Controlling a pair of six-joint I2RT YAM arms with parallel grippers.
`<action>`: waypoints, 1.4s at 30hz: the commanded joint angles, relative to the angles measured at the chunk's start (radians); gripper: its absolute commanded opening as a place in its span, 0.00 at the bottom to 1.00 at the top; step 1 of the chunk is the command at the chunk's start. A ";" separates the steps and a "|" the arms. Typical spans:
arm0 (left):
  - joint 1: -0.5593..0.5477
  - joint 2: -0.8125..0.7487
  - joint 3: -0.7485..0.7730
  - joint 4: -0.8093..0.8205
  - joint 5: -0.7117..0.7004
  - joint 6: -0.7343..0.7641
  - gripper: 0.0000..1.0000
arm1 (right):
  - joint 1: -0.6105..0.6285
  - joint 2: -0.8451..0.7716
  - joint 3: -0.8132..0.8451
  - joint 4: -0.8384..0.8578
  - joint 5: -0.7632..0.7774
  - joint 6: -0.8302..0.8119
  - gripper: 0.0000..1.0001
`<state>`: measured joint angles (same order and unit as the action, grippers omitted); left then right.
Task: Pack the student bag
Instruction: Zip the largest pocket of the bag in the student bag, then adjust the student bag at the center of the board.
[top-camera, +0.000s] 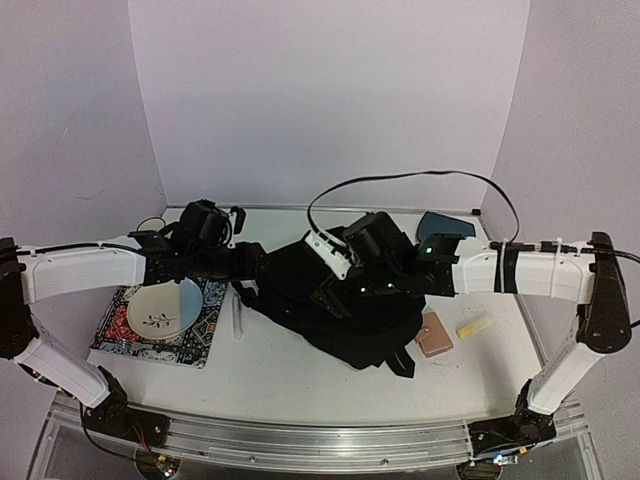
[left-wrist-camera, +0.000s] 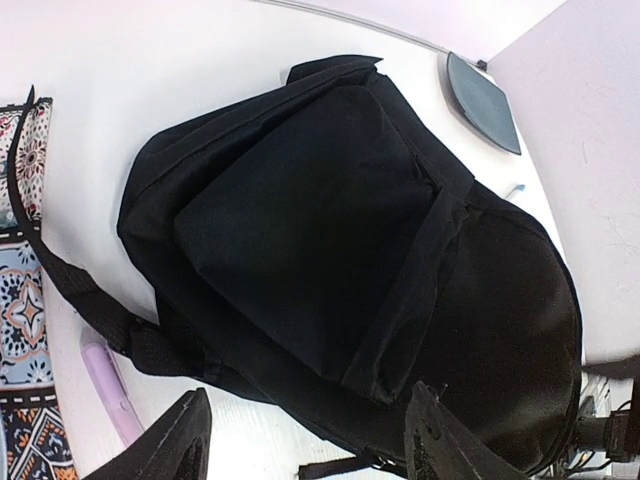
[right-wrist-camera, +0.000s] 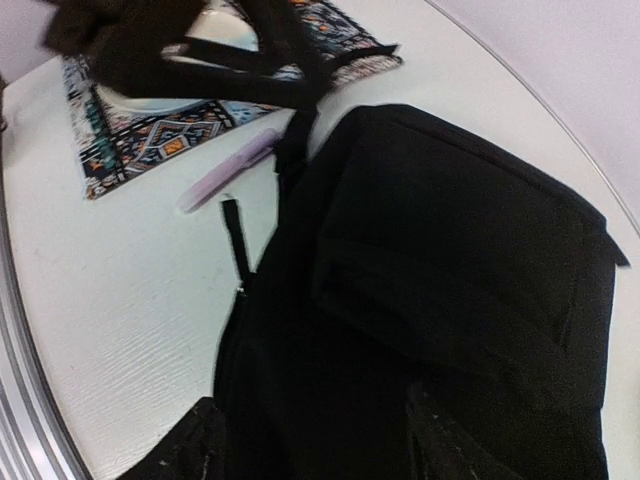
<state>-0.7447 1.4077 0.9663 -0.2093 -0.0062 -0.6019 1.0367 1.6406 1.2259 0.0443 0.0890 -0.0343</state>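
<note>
The left gripper (left-wrist-camera: 305, 425) is open, its jaws well apart with nothing between them. The student bag (left-wrist-camera: 300, 230) lies flat on the counter (top-camera: 280, 370) right under and ahead of this gripper. One strap trails off to the gripper's left toward a patterned mat (left-wrist-camera: 25, 300), and a lilac pen (left-wrist-camera: 110, 385) lies just beside that strap. A blue-grey tray (left-wrist-camera: 485, 100) sits beyond the bag. The right gripper (right-wrist-camera: 310, 435) is also spread and empty, with the bag beneath it. Whether either gripper's fingers touch the fabric cannot be told.
</note>
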 joint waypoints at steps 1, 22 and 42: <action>-0.047 -0.027 -0.017 -0.040 -0.030 -0.023 0.70 | -0.123 -0.099 -0.029 -0.100 0.111 0.124 0.69; -0.122 0.325 0.080 0.084 0.155 -0.142 0.68 | -0.473 0.009 -0.199 -0.129 -0.066 0.315 0.51; -0.152 0.337 0.420 0.074 0.077 0.045 0.00 | -0.340 -0.260 0.135 -0.295 -0.042 0.176 0.00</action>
<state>-0.8974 1.8986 1.2761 -0.1640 0.1951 -0.6726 0.6431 1.4086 1.2248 -0.2857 0.0615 0.2232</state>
